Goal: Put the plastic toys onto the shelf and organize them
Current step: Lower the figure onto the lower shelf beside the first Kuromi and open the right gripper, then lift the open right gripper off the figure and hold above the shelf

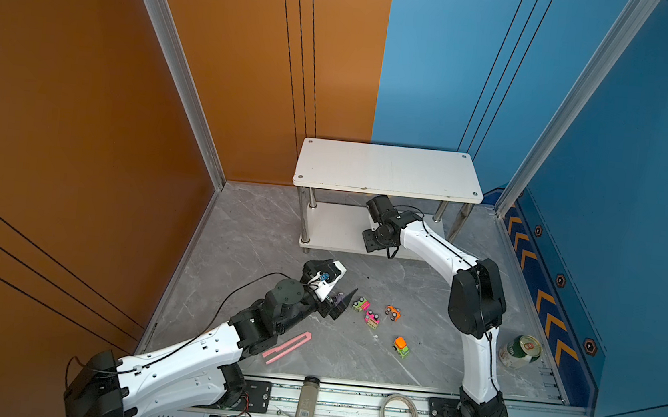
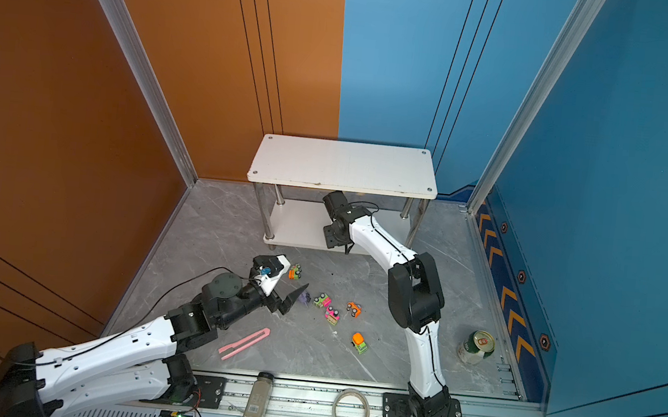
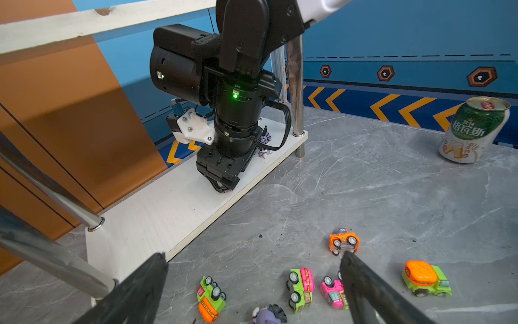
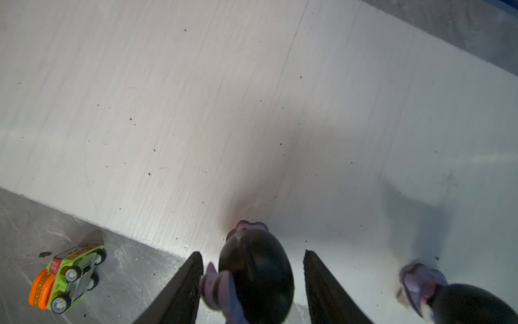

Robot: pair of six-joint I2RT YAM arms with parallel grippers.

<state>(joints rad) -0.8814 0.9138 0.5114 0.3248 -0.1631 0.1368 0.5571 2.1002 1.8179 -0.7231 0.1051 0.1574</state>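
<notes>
The white two-tier shelf (image 1: 390,169) stood at the back of the grey marbled floor (image 1: 245,243), its top board bare. You had the right arm (image 1: 437,244) reaching under that board, and the left arm (image 1: 193,350) stretched over the floor in front of the shelf.

A green beer can (image 1: 519,350) stood well off to the right.

Your right gripper (image 4: 252,253) hung over the front edge of the lower board (image 4: 252,112). Its jaws were apart around a purple-and-black figurine (image 4: 255,277) that rested on the board, with a clear gap on one side. A second figurine (image 4: 420,283) sat on the same board just beside it.

Your left gripper (image 3: 252,254) was spread wide and held nothing. Its fingers were well above the toys left on the floor.

- A third figurine (image 3: 269,314) lay below the fingers.
- A green-and-orange car (image 3: 211,298) lay on its side near the shelf edge.
- A green-and-pink car (image 3: 301,289) and a pink car (image 3: 333,294) lay side by side, both tipped over.
- An orange car (image 3: 343,242) lay wheels up a little beyond them.
- A green car with an orange roof (image 3: 426,279) stood upright, apart to the right.
</notes>
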